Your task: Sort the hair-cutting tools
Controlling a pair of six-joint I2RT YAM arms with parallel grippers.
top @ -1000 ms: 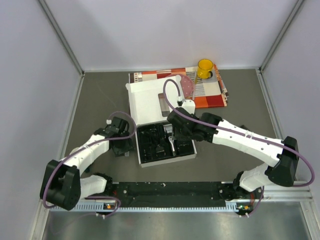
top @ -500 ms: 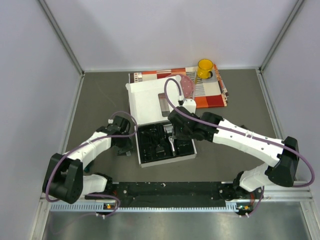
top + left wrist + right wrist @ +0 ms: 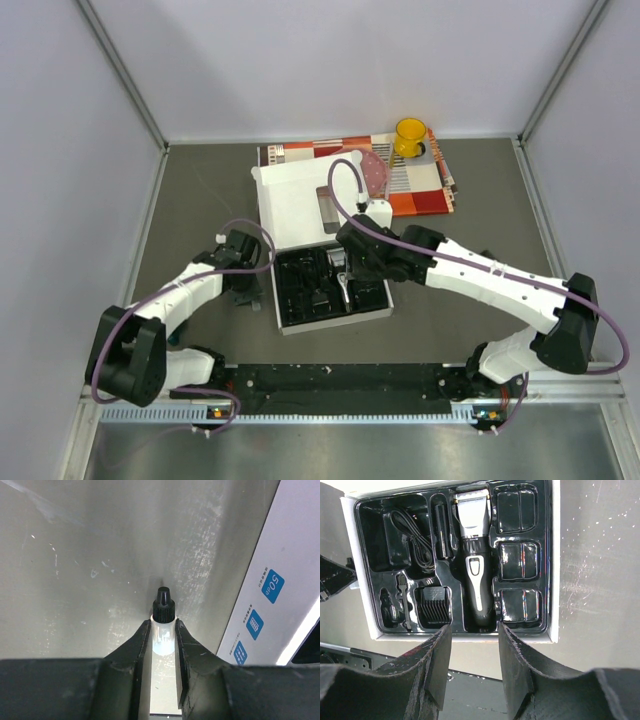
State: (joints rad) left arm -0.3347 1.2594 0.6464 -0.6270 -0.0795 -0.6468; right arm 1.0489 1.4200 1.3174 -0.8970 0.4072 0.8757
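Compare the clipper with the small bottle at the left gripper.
The clipper lies in the black tray of the box; the small bottle sits outside on the table. The clipper is black and silver; the bottle is clear with a black ribbed cap. The left gripper brackets the bottle with both fingers; the right gripper hangs open above the clipper. Both are partly black.

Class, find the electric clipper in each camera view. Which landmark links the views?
Top external: electric clipper at centre, inside the white box.
Left wrist: not in it.
Right wrist: upper centre, blade toward the top.
Shared landmark: the white box, seen in all three.
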